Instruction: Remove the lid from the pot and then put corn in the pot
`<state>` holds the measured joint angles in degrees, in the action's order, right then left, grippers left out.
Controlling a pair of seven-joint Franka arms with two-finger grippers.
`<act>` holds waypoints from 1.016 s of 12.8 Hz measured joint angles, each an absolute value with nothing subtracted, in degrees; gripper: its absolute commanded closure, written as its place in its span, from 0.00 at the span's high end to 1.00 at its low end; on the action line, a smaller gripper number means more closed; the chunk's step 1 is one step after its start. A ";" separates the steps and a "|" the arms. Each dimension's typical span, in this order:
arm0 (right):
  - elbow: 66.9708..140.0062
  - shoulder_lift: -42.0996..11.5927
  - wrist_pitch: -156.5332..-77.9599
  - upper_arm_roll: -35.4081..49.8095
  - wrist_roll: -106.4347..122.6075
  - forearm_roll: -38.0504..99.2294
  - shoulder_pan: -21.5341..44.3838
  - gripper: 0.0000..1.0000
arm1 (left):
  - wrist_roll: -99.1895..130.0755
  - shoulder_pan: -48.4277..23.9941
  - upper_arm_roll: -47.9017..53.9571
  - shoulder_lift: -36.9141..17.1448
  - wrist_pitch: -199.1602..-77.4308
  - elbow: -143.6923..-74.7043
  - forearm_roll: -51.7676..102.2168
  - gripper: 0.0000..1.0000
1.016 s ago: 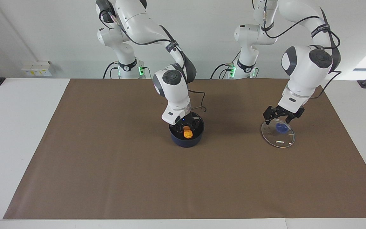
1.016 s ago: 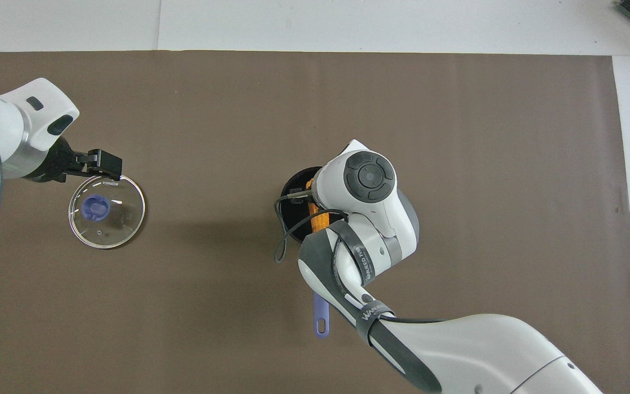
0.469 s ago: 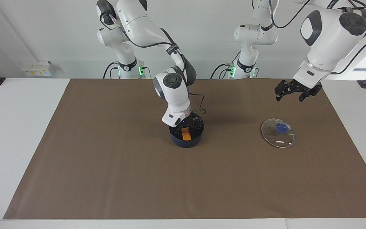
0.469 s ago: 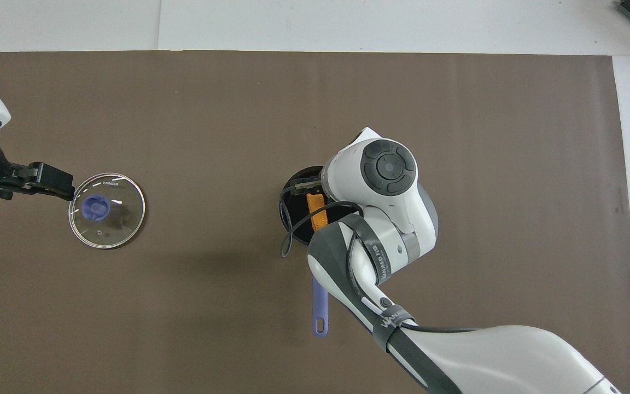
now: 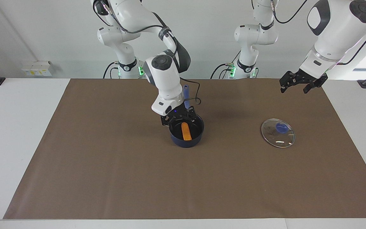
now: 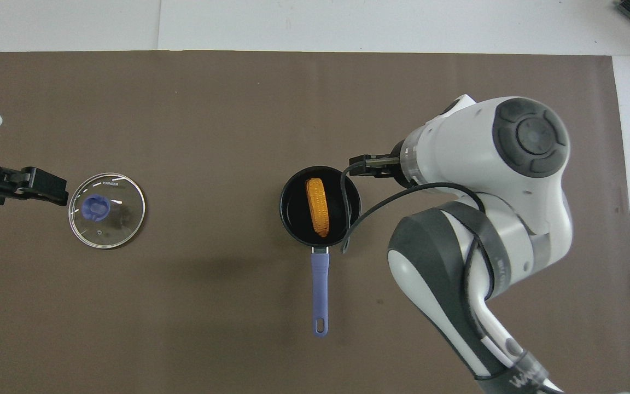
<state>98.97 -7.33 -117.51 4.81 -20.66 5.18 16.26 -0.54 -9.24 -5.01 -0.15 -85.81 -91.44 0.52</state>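
Corn (image 5: 186, 131) lies in pot (image 5: 186, 141); lid (image 5: 277, 133) off.
Right gripper (image 5: 177, 118) empty, fingers apart over the pot (left gripper (image 5: 300, 84) likewise, raised); next, retreat.

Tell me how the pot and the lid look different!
The pot is dark and deep, while the lid is flat, see-through glass. The pot holds the corn; the lid lies bare on the brown mat, toward the left arm's end of the table. The pot has a long handle, the lid only a small knob. Both are round, with blue parts.

Corn (image 5: 186, 131) now loose in pot (image 5: 186, 140); both pincers up, empty.
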 measured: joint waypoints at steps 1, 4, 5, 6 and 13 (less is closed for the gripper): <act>98.95 -5.67 -115.54 4.74 -20.31 5.05 14.49 1.00 | -0.80 -9.24 -4.99 -0.03 -85.51 -90.86 0.49 1.00; 98.84 -0.08 -107.67 4.26 -15.44 4.06 9.82 1.00 | -2.08 -9.25 -4.92 -0.01 -84.70 -89.55 0.45 1.00; 98.62 1.69 -104.59 4.06 -13.45 3.10 8.48 1.00 | -2.45 -9.25 -4.89 -0.01 -84.70 -89.48 0.45 1.00; 97.98 3.11 -101.30 3.93 -11.10 2.53 6.99 1.00 | -2.73 -9.25 -4.88 -0.01 -84.69 -89.48 0.45 1.00; 87.61 4.71 -85.61 2.55 -6.56 1.16 1.88 1.00 | -2.93 -9.25 -4.89 -0.01 -84.69 -89.48 0.45 1.00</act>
<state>87.61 4.71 -85.61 2.55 -6.56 1.16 1.88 -2.93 -9.25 -4.89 -0.01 -84.69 -89.48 0.45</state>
